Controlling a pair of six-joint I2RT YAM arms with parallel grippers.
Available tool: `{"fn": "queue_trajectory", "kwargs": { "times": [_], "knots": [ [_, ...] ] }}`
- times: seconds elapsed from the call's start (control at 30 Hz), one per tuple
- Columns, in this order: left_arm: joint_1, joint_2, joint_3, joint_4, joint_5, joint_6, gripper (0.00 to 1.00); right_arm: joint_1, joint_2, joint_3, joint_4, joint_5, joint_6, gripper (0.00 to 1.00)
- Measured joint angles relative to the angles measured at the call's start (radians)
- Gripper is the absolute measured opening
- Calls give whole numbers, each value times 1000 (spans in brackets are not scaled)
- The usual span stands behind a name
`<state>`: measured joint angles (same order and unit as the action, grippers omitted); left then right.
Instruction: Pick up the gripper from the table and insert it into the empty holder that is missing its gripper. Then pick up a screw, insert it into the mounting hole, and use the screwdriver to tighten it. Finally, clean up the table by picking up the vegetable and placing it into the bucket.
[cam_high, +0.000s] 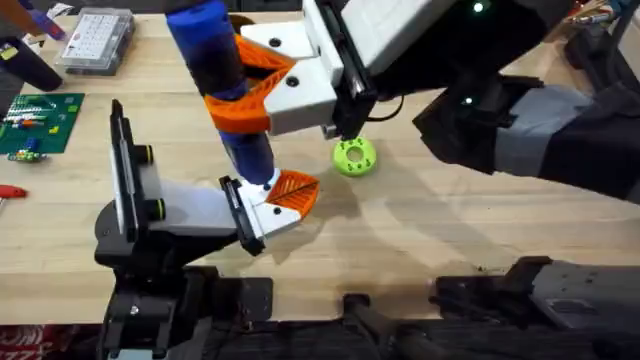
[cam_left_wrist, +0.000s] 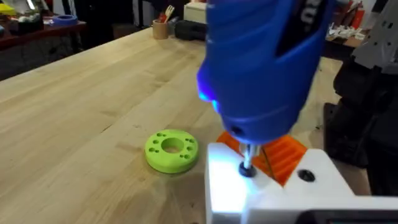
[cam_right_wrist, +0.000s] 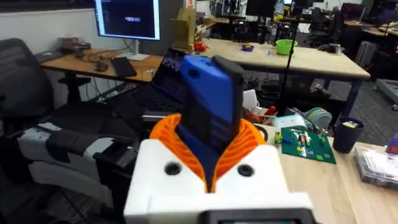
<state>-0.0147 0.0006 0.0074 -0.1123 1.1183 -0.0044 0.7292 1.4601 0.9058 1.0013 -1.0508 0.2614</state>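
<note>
The right gripper (cam_high: 262, 88), its white fingers with orange ribbed pads (cam_right_wrist: 239, 144) clamped around the blue screwdriver (cam_high: 222, 75), held the tool upright over the left gripper's white finger (cam_left_wrist: 273, 193), above the wooden table (cam_high: 430, 230). The screwdriver's thin metal tip (cam_left_wrist: 247, 163) stood at a hole in that finger, its orange ribbed pad just behind it. A flat green disc with holes (cam_high: 354, 156) lay on the table. The left arm's jaws were closed.
</note>
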Motion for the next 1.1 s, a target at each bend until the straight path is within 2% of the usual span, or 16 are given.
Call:
{"fn": "queue_trajectory", "kwargs": {
  "times": [1.1],
  "knots": [
    [0,0,0,0,0,0,4,-8,0,-1,-36,3,-1,22]
  ]
}}
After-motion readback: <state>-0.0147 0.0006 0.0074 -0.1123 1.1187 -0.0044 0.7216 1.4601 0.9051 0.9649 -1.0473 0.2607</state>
